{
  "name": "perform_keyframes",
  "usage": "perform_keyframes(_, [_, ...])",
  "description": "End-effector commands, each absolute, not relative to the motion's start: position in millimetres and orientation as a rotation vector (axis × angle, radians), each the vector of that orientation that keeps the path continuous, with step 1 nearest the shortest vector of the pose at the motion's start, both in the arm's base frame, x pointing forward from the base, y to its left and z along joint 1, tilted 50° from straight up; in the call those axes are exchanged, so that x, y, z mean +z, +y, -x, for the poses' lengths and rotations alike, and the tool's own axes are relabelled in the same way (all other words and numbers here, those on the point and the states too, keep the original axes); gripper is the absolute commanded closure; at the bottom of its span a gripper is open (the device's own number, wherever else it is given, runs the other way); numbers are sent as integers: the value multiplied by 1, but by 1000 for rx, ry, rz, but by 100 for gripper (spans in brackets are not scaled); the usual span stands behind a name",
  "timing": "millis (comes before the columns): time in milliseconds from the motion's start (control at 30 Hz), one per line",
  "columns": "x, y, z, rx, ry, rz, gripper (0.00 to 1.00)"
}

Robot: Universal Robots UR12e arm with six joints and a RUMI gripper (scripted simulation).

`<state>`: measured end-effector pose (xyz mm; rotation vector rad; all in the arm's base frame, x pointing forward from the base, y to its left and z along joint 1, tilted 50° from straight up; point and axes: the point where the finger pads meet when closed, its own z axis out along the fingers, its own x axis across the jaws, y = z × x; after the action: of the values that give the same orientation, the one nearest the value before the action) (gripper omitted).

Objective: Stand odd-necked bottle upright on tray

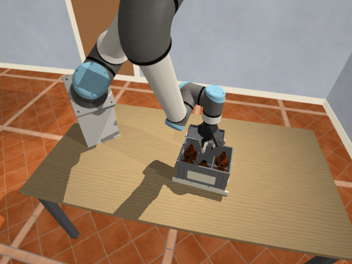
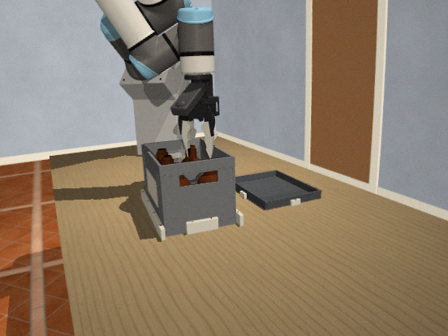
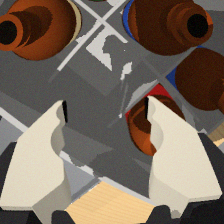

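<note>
The grey crate (image 1: pixel 182 173) (image 2: pixel 199 204) holds five brown bottles, seen in the top view as bottles (image 1: pixel 190 154) (image 1: pixel 187 161) (image 1: pixel 204 164) (image 1: pixel 222 161) (image 1: pixel 220 168). My gripper (image 1: pixel 208 146) (image 2: pixel 199 155) (image 3: pixel 105 100) is partly open and empty, pointing down with its fingertips at the crate's top. In the wrist view a red-labelled bottle (image 3: pixel 139 134) is partly hidden under the right finger, and bare crate floor shows between the fingertips. Other bottles (image 3: pixel 45 30) (image 3: pixel 160 30) (image 3: pixel 197 82) stand farther up. I cannot tell which neck differs. The tray (image 2: pixel 265 204) is empty.
The tray is beside the crate, partly hidden behind it in the exterior view. Both stand on the wooden table (image 1: pixel 271 180) (image 2: pixel 284 261). Light strips (image 1: pixel 199 186) (image 2: pixel 202 226) run along the crate's base. The crate's walls and dividers surround the bottles.
</note>
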<state>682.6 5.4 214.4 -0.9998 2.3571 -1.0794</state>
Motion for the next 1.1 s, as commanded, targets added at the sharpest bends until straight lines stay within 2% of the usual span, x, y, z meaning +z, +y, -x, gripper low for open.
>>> perform_keyframes(0, [213,4,-685,-1079,2356,1000,62])
perform_keyframes(1067, [211,3,-686,-1079,2356,1000,62])
